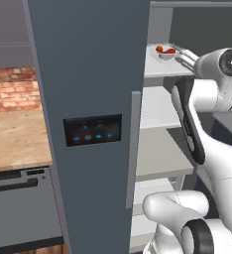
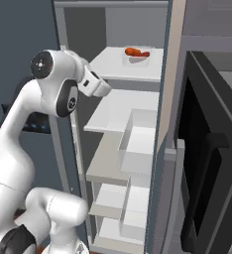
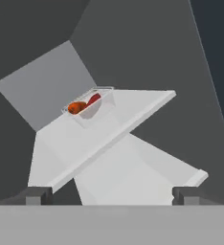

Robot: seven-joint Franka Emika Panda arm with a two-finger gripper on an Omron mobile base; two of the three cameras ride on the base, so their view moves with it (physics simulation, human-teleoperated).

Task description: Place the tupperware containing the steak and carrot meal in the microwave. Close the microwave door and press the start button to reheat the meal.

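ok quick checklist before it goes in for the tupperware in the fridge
1. Fridge door open, shelves exposed: ok.
2. Tupperware upright on the top shelf, food inside: ok.
3. End effector open, holding nothing: ok.
4. End effector around the tupperware: not ok, it is short of the tray.
5. Path over the shelf to the tray clear: ok.
6. Microwave door shut: ok.

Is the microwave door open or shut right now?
Shut. The microwave door stands closed beside the open fridge, where the tupperware sits on the top shelf.
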